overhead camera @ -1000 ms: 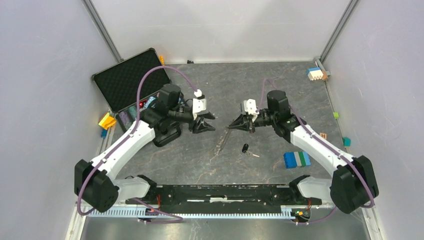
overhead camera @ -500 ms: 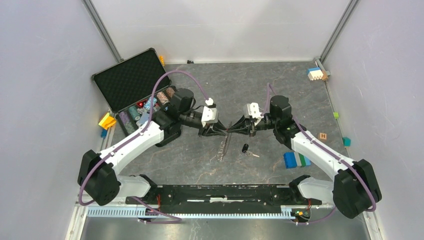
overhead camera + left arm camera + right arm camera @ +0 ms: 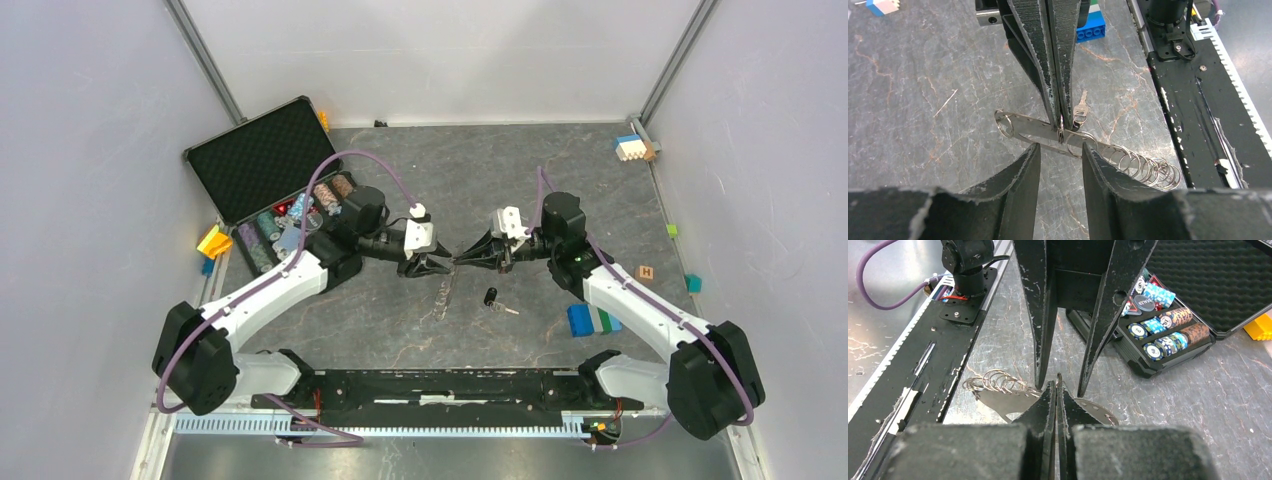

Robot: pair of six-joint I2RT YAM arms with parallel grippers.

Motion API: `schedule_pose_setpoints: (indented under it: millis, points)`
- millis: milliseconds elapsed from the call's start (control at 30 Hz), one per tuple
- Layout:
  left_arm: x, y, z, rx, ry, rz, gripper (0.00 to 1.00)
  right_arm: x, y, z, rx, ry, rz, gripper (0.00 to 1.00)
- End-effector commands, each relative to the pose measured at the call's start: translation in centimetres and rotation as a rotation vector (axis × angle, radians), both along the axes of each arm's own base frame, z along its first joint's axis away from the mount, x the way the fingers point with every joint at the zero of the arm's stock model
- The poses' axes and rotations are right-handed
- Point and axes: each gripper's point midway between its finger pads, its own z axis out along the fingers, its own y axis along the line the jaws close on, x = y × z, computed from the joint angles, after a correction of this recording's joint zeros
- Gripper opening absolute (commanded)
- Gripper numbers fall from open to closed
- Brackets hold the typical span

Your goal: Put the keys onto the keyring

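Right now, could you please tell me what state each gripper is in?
Left gripper: open, tips either side of the keyring, not clamped on it.
Right gripper: shut on the keyring.

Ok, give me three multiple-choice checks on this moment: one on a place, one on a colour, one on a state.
1. In the top view, where does the key lie relative to the keyring?
A. to its left
B. to its right, loose on the table
C. threaded on it

2. What colour is most of the brick beside the right arm?
A. red
B. blue
C. yellow

3. What state is the right gripper in?
A. wide open
B. shut on the keyring
C. out of every view

Answers:
1. B: the black-headed key lies apart from the keyring, on the right arm's side.
2. B: the brick is blue, with a green and white end.
3. B: the left wrist view shows its fingers pinched together on the ringed metal strip.
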Motion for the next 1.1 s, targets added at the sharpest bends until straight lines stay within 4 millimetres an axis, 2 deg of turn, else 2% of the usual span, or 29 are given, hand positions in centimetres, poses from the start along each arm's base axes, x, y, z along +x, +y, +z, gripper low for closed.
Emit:
schedule_pose_setpoints:
  millis: [0,333,567,833,900,933,967,1000,1033,1067]
  points:
    - [0.6,0.0,2.1,-0.072,-0.061,0.030,0.42,-0.5,0.1,1.3,0.034,-0.053,0.025,0.00]
    - [0.2,-0.7,2.5,-0.117,-0.009,-0.003,0.30,-0.2,0.2,1.2,0.039,-0.043,0.004,0.00]
    - [0.1,-0.7,2.3,-0.117,-0.002,0.000,0.12,0.1,0.2,1.2,0.040,-0.041,-0.008,0.00]
    - [0.0,-0.3,2.3,-0.107,-0.007,0.023,0.05,0.8,0.1,0.8,0.031,-0.041,-0.053,0.02]
    - [0.0,-0.3,2.6,-0.107,-0.002,0.027,0.02,1.1,0.1,0.7,0.023,-0.040,-0.070,0.11]
    - [0.0,-0.2,2.7,-0.106,0.001,0.027,0.02,1.3,0.1,0.7,0.018,-0.041,-0.078,0.18]
    - [-0.1,-0.2,2.8,-0.105,0.003,0.026,0.02,1.6,0.0,0.8,0.010,-0.045,-0.088,0.29]
    - [-0.2,-0.1,2.9,-0.103,0.005,0.024,0.02,1.7,0.0,0.9,0.001,-0.053,-0.095,0.49]
    - [-0.3,-0.1,3.0,-0.102,0.004,0.025,0.02,2.0,-0.2,1.0,-0.012,-0.072,-0.104,0.62]
    - [-0.4,0.0,3.1,-0.102,0.000,0.027,0.02,2.2,-0.3,1.2,-0.028,-0.093,-0.112,0.66]
